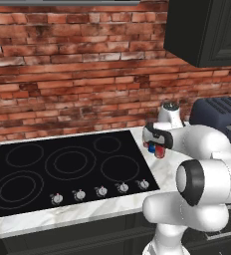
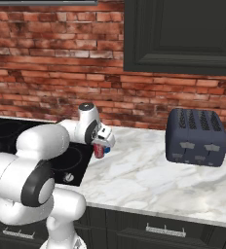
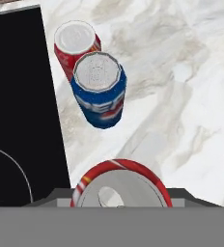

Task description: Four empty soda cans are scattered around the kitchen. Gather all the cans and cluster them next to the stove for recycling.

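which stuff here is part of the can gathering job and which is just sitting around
Job: red can in the gripper; blue can and second red can standing on the counter by the stove.
Bystanders: toaster, upper cabinet.

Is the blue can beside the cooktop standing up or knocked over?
Upright: the blue cylindrical soda can stands on the white marble counter, silver top up.

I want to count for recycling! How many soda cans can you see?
3. A red can and a blue can stand together on the counter beside the stove. Another red can is held in the gripper. More may be hidden elsewhere.
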